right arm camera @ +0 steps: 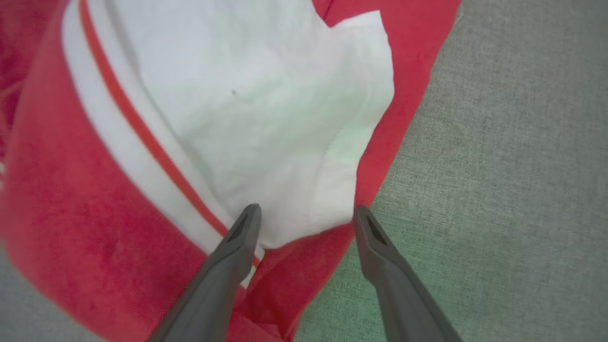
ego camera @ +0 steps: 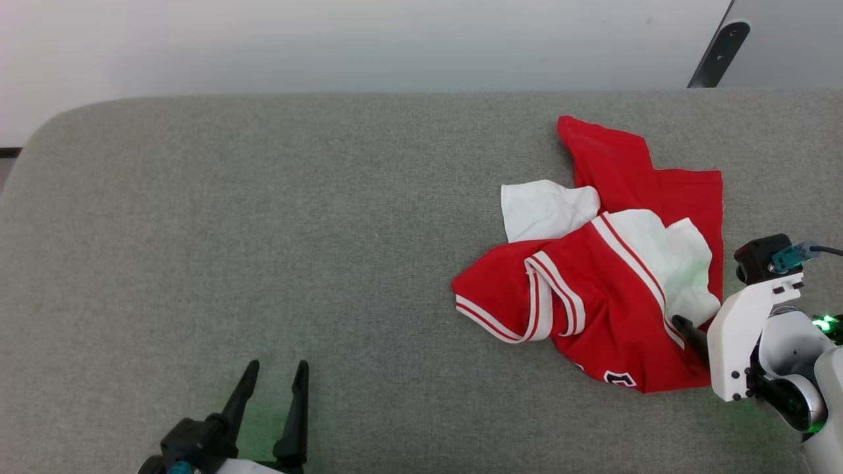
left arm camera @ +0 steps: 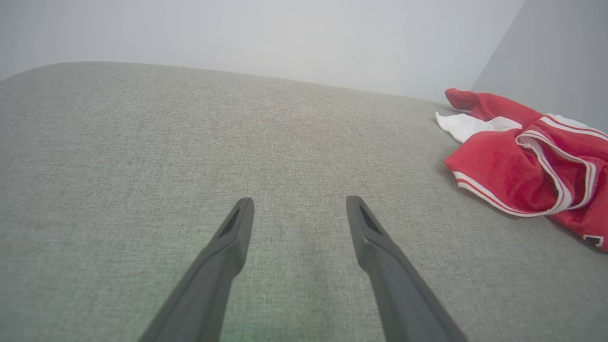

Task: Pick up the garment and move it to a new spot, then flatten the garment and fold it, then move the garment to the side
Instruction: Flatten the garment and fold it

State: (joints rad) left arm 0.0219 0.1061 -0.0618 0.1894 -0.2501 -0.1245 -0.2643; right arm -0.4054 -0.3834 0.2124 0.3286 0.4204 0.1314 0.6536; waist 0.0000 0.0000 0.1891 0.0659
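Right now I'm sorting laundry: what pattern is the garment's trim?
Red-and-white stripes along the trim of the garment, clearest in head view.

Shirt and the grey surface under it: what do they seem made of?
The shirt looks like soft matte cloth, probably a knit: it lies in limp folds. The grey surface looks like coarse woven upholstery, matte, with a flecked weave; its rounded corner hints at padding.

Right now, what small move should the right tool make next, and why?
Probably lower the right tool and close it on the garment: it hangs open astride the fabric's edge, and the garment lies crumpled, not yet gripped.
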